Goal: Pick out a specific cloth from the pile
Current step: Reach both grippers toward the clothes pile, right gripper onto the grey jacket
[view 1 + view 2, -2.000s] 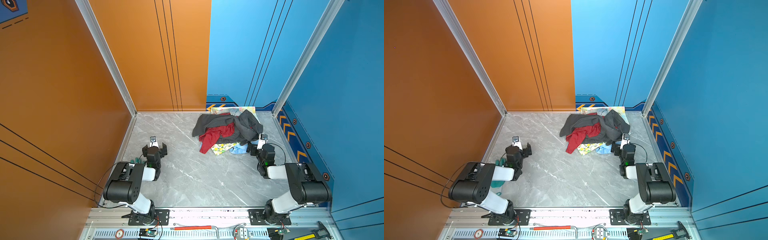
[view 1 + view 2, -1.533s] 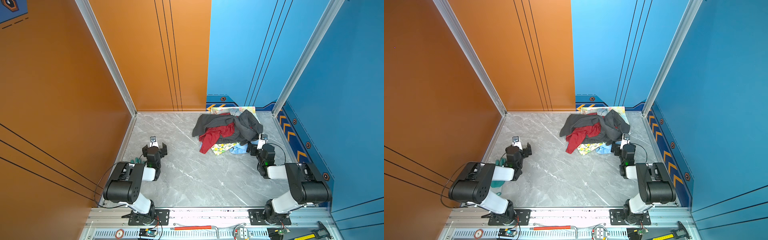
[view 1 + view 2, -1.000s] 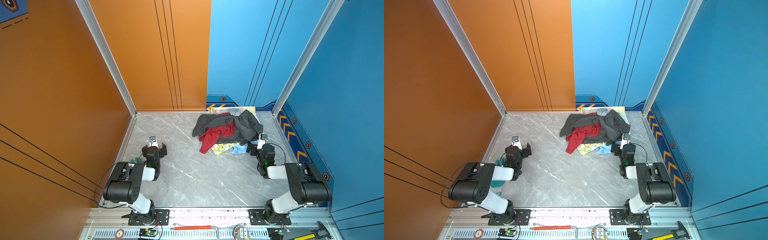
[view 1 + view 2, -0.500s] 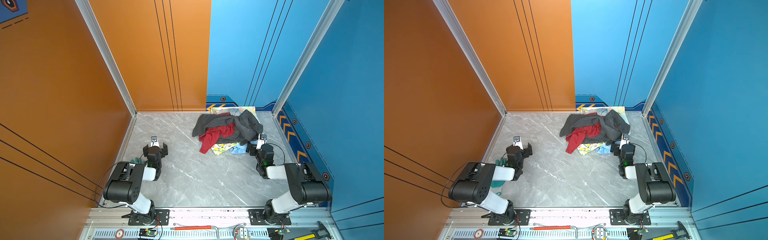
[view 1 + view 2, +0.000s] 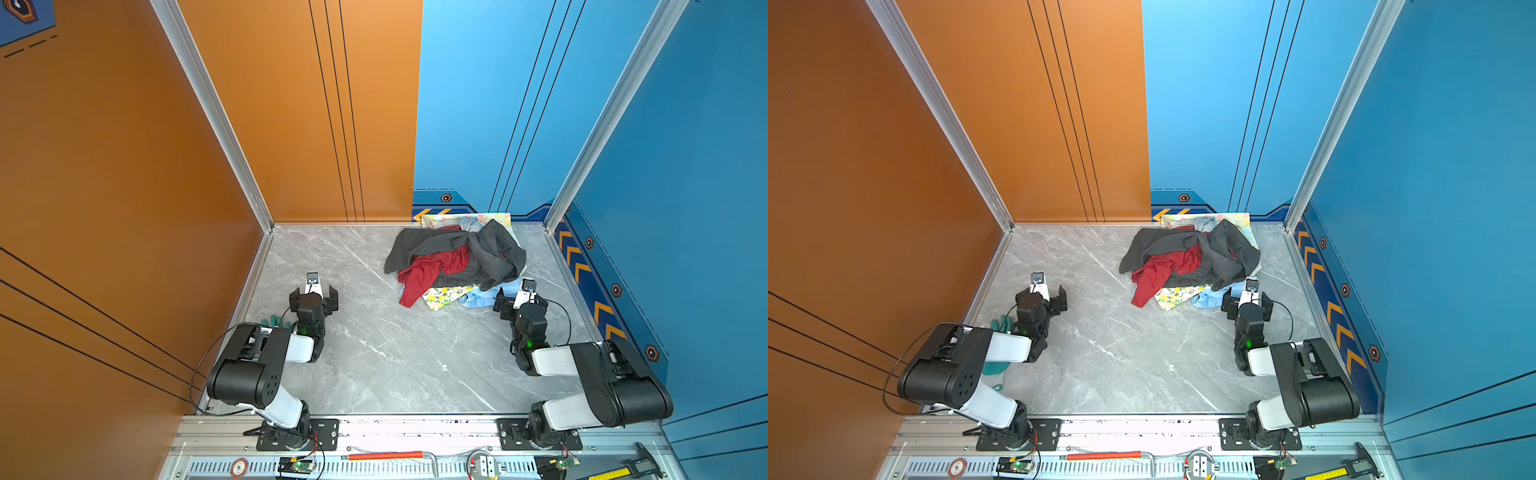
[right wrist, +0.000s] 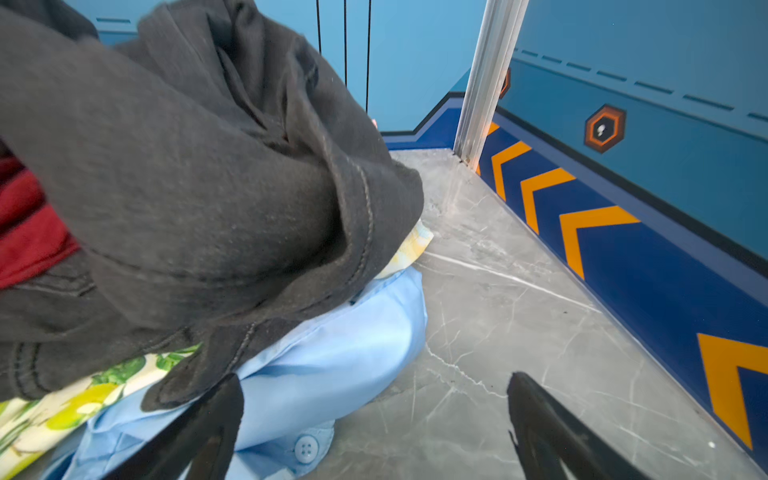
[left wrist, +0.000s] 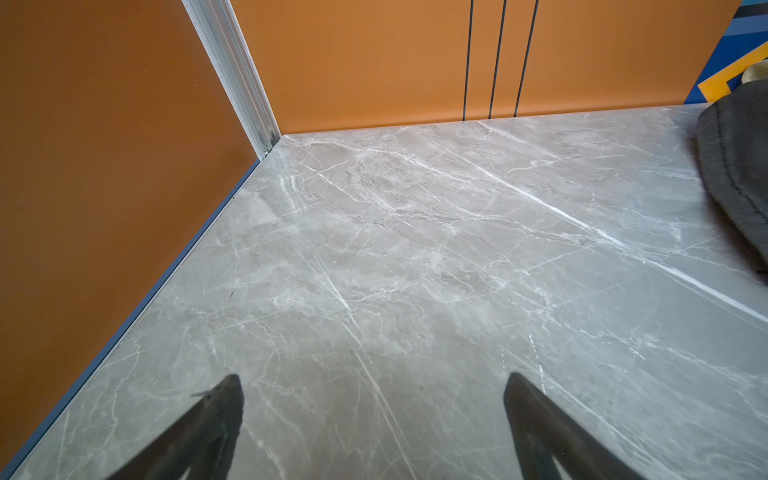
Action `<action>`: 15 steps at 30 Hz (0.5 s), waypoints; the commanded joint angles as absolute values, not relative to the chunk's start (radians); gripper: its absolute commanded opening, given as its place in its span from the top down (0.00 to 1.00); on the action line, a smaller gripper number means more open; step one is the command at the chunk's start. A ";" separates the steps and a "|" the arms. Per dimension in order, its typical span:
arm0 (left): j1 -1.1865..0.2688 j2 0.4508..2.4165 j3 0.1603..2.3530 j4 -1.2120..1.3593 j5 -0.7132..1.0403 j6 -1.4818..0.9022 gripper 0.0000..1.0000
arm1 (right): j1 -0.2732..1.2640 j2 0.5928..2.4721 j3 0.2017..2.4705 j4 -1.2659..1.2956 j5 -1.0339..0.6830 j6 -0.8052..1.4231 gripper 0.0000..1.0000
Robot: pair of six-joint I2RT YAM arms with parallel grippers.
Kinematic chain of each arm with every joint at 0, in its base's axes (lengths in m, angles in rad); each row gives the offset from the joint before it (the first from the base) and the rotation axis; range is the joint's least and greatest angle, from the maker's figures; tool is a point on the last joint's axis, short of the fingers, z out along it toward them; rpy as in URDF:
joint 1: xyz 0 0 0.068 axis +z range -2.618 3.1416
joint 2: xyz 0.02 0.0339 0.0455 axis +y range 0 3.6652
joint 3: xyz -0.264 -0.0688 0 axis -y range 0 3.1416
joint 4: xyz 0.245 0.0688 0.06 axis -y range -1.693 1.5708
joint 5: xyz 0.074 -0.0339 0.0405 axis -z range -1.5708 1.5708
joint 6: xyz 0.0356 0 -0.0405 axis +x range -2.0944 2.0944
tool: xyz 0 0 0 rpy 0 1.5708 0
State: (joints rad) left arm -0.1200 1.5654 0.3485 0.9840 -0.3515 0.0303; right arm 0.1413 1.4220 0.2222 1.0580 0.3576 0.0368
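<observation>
- The cloth (image 5: pixel 432 270) lies in the pile (image 5: pixel 494 253), partly under dark grey fabric.
- Right gripper (image 5: pixel 516 296), jaws wide and empty, sits low beside the pile.
- Left gripper (image 5: pixel 313 294), also spread, empty, rests well apart over bare table (image 5: pixel 374 357).

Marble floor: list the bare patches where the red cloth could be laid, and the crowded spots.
Bare: the floor between the open left gripper and open right gripper, and the back corner by the orange walls. Crowded: the pile at the blue back wall, red cloth in it; teal glove beside the left arm.
</observation>
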 commanded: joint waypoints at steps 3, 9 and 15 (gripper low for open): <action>-0.124 1.558 0.336 1.000 -0.343 0.045 0.02 | 0.151 1.325 0.203 1.039 0.489 0.044 0.00; -0.138 1.552 0.338 0.986 -0.360 0.049 0.02 | 0.156 1.236 0.189 0.998 0.567 0.072 0.00; -0.136 1.547 0.350 0.966 -0.363 0.046 0.02 | 0.133 1.159 0.193 0.907 0.600 0.138 0.00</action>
